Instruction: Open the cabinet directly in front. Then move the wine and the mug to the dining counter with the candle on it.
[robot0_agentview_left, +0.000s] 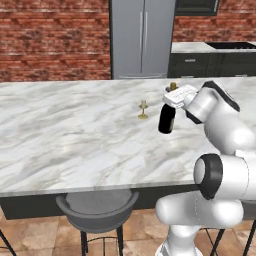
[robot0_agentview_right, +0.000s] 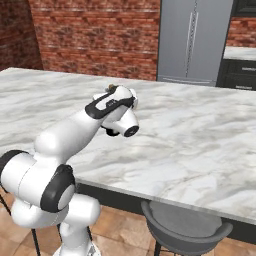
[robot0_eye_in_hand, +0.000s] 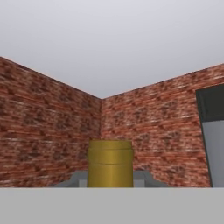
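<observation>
Red brick walls and a grey fridge (robot0_agentview_left: 142, 37) at the back, and a big marble dining bench (robot0_agentview_left: 75, 140) up front w/ a round grey stool (robot0_agentview_left: 97, 210) tucked under it. The arm reaches over the bench. The pincer (robot0_agentview_left: 172, 96) is clamped on the neck of the wine (robot0_agentview_left: 167, 119); the hand view shows the gold cap (robot0_eye_in_hand: 110, 162) right between the fingertips, so the jaws are nearly closed around it. The dark bottle stands up straight, can't tell if its bottom is touching the marble. The tiny gold candle (robot0_agentview_left: 143, 110) sits near it, a bit to the side, not touching.

How far along, I think: the wine has made it to the right bench, so that part is almost done, it just needs to be set down and let go. The mug isn't on this bench, so that trip is prob. left to do. I can't make out the black cabinet for sure, so can't tell about its doors
</observation>
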